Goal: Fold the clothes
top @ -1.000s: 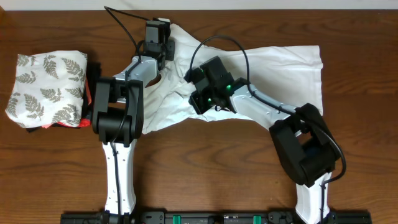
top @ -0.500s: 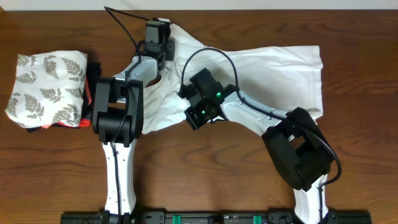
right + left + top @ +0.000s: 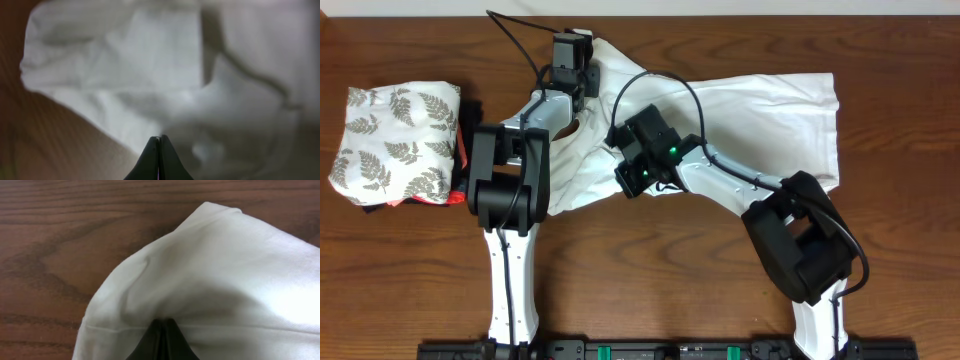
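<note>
T-shirt, white and rumpled, lies spread across the far half of the table, from the middle toward the right. The table is dark brown wood with plain grain, and a pale strip of the room shows beyond its far edge. At far left sits a folded fern-pattern cloth. The left fingers are clamped on a far corner of the T-shirt, with creases running into their tips. The right fingers are pressed together over the shirt's near-left part; I cannot tell whether cloth is caught between them. Since 1 second ago the right wrist has shifted left, while the left arm has stayed put.
</note>
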Robot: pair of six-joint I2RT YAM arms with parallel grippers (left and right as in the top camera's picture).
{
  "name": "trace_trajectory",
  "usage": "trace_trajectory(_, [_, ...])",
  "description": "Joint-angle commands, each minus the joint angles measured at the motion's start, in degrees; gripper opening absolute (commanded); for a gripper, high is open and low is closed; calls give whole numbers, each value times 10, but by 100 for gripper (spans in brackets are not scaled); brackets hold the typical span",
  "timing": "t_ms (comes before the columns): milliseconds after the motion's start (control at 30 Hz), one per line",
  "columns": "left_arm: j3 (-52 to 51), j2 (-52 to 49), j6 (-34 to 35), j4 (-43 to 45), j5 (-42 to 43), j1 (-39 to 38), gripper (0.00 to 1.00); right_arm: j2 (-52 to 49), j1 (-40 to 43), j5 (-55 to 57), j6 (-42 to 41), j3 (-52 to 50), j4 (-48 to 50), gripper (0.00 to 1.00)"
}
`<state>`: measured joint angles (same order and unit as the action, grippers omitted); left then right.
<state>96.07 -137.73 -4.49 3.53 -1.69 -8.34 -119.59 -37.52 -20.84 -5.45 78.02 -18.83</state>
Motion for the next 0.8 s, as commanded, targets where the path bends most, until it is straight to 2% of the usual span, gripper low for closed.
trace_trajectory(0, [-3, -14, 3, -11, -7, 10, 6, 3, 11, 42, -3, 15, 12, 1])
trace_trajectory(133, [-3, -14, 3, -10, -7, 10, 6, -11, 11, 95, -3, 15, 13, 1])
trace_trajectory(333, [-3, -14, 3, -11, -7, 10, 6, -62, 10, 94, -8, 15, 3, 1])
trace_trajectory(533, [-3, -14, 3, -10, -7, 10, 6, -69, 9, 58, -31, 15, -18, 1])
trace_trajectory(767, [-3, -14, 3, 14, -7, 12, 6, -69, -3, -33, -94, 15, -168, 1])
